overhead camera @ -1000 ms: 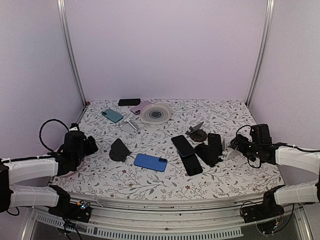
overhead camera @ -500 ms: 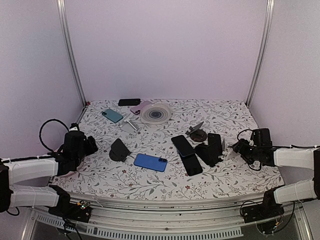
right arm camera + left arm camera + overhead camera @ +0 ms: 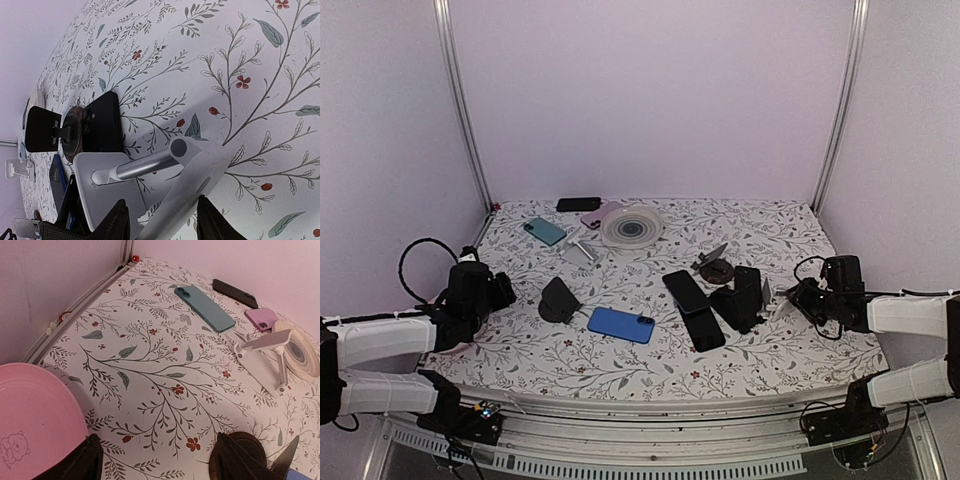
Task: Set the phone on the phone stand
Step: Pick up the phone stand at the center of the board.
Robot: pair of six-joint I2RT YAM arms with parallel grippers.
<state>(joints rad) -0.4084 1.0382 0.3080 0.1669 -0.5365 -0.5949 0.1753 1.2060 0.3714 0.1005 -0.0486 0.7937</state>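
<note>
The right claw [image 3: 162, 220] is narrowing around the silver hinged metal phone stand [image 3: 175, 165], though whether it is clenching yet I cannot tell. The black smartphone [image 3: 102, 122] is waiting just beside it, unplaced, with the left claw [image 3: 157, 462] hanging released.

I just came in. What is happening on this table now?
The right gripper has its jaws on either side of a silver stand at the right of the table; whether it grips it yet I cannot tell. The left gripper hangs open by a pink plate, holding nothing. The blue phone lies flat on the table, not yet on any stand.
</note>
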